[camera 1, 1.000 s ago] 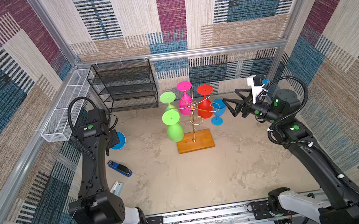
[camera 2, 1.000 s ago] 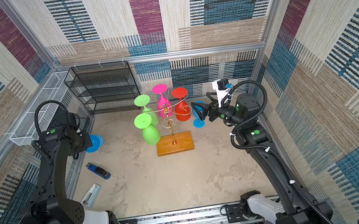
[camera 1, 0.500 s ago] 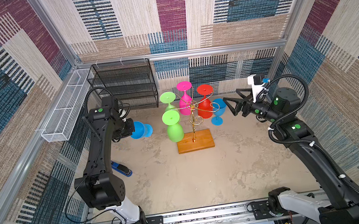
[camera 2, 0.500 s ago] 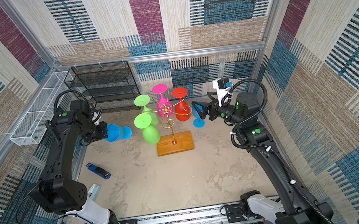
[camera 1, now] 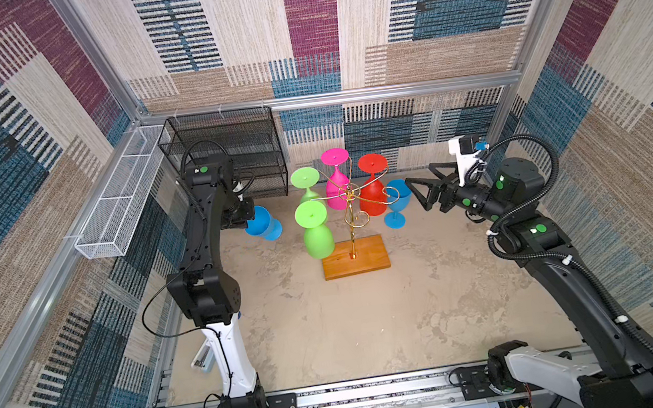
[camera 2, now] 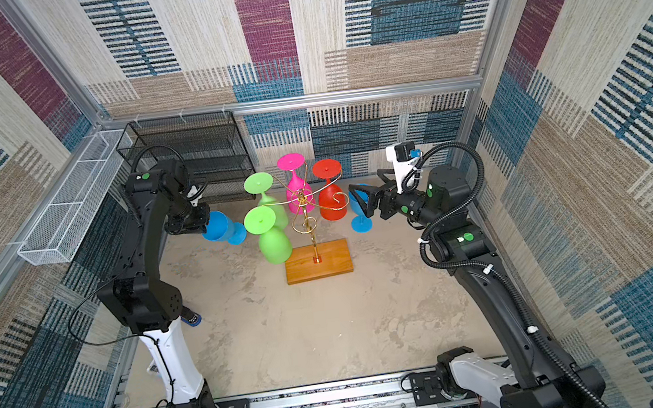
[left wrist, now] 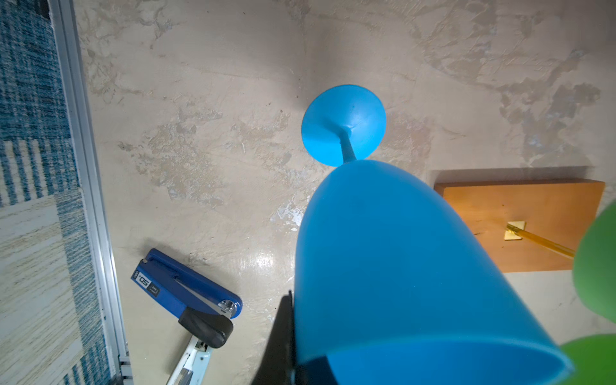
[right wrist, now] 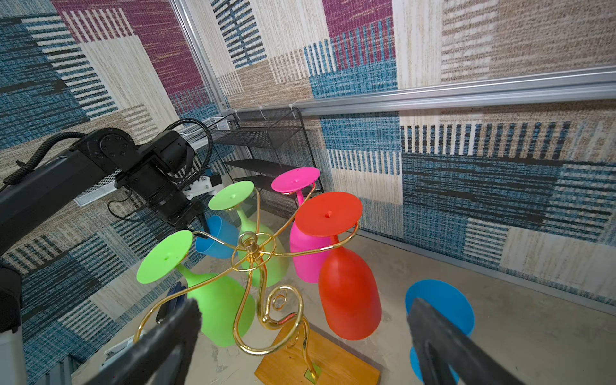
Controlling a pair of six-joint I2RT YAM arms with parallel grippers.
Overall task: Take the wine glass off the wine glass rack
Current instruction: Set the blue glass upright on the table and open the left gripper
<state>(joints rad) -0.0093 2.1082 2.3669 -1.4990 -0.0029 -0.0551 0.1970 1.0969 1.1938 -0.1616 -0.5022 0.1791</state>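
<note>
– So where is the blue wine glass (camera 1: 262, 225)?

– Off the rack (right wrist: 249, 243), to its left in both top views, tipped over so its foot angles down toward the table (camera 1: 331, 330). The left gripper (camera 1: 248, 218) is clamped on the bowl at the rim. The left wrist view shows one black finger (left wrist: 283, 336) flat against the bowl.

– And the right gripper (camera 1: 420, 194)?

– Its jaws are wide apart with nothing between them. It points at the rack from the right, just beside a second blue glass (camera 1: 397, 201) that stands upright on the table.

– What hangs on the rack?

– A near green glass (camera 1: 317, 239), a far green glass (camera 1: 305, 178), a pink glass (camera 1: 335, 187) and a red glass (camera 1: 374, 199) hang upside down from the gold arms. The post rises from a wooden base (camera 1: 368, 259).

– Anything else on the table?

– A blue stapler (left wrist: 186, 283) lies by the left wall.
</note>
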